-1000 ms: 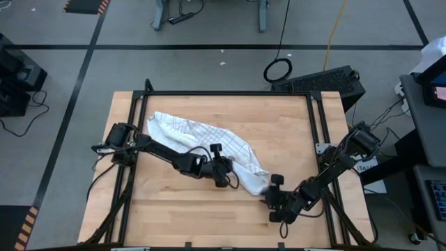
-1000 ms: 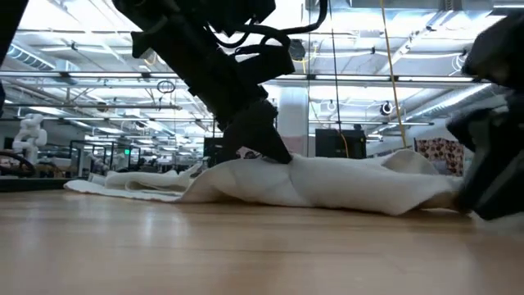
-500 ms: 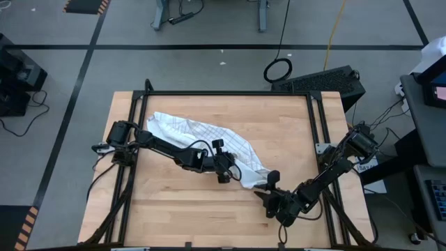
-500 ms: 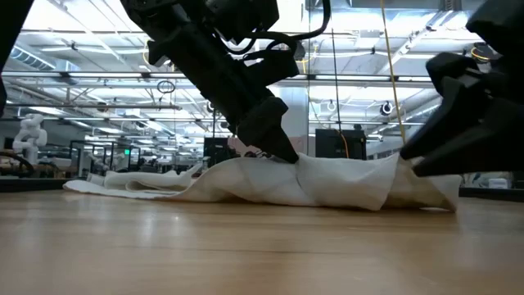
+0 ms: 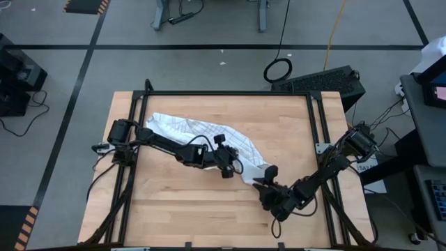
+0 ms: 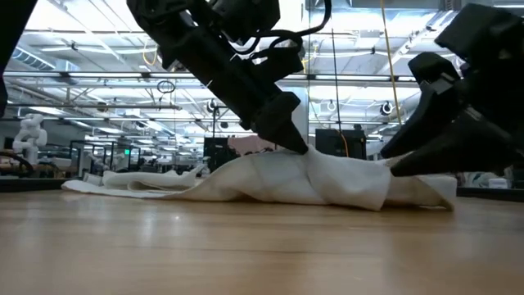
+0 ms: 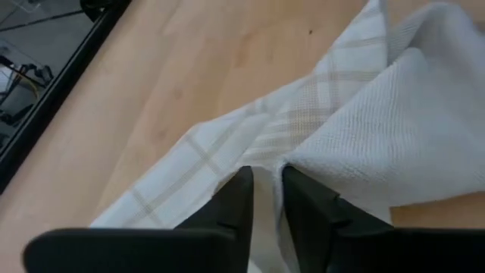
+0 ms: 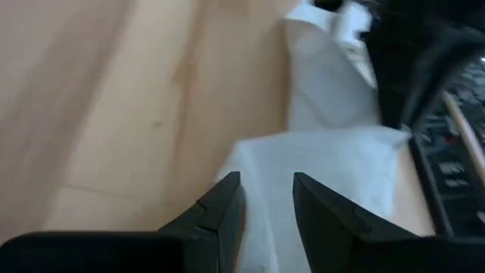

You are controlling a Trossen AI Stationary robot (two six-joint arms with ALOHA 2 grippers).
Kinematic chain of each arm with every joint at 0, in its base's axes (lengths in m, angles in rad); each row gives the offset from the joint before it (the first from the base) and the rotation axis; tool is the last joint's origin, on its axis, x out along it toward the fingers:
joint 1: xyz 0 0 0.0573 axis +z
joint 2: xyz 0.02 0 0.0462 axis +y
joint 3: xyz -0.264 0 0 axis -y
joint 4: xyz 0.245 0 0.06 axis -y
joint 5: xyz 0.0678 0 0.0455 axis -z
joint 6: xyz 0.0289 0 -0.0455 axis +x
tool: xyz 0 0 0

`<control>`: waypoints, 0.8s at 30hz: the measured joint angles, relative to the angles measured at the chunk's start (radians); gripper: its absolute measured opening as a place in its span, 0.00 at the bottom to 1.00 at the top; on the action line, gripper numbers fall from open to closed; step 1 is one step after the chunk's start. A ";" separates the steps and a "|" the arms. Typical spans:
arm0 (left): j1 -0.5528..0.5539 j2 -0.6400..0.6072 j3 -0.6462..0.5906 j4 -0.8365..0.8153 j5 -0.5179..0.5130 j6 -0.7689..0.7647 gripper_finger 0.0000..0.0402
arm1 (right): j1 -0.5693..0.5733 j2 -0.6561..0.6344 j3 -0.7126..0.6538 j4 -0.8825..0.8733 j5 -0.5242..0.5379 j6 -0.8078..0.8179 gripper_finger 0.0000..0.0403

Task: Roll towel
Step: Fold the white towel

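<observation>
The towel (image 5: pixel 195 129), white with fine grey check lines, lies crumpled in a slanting band from the table's far left to its middle right. It rests on the wood, humped in the middle (image 6: pixel 270 180). My left gripper (image 5: pixel 233 166) reaches across the towel from the left. Its fingers (image 7: pixel 265 178) stand a narrow gap apart over a raised fold. My right gripper (image 5: pixel 262 183) comes in from the near right at the towel's right end (image 8: pixel 326 159) and is part open around cloth there. My left gripper straddles a raised fold (image 7: pixel 282 161) near the towel's right third, slanting down from the table's left. White cloth shows in the narrow gap, and the fingertips (image 6: pixel 299 147) touch the top of the hump. Whether the fingers still pinch the fold I cannot tell. My right gripper has the towel's right end (image 8: pixel 261 163) between its two open fingers; one layer or several does not show. The fingers slant down from the table's near right. The end's outer flap (image 6: pixel 426 192) lies on the table below the fingers (image 6: pixel 393 166).
A black metal frame (image 5: pixel 223 93) runs around the wooden table top. Bare wood (image 5: pixel 174 202) lies open on the near left and along the far edge (image 5: pixel 279 111). The two grippers stand close together at the towel's right end.
My left gripper has gone toward the table's right and far edges, taking the towel's hump along. My right gripper has moved in toward the towel's right end and rolled about its wrist. That end has bunched up toward the left gripper. The far-left end has stayed in place.
</observation>
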 joint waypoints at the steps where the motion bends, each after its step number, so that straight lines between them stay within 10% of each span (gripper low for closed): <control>1: 0.004 0.000 0.000 0.000 0.000 -0.002 0.22 | 0.001 0.000 0.000 0.001 -0.020 -0.014 0.28; 24: -0.021 0.000 0.000 0.000 -0.010 0.031 0.27 | -0.083 -0.067 -0.001 -0.058 -0.122 0.145 0.00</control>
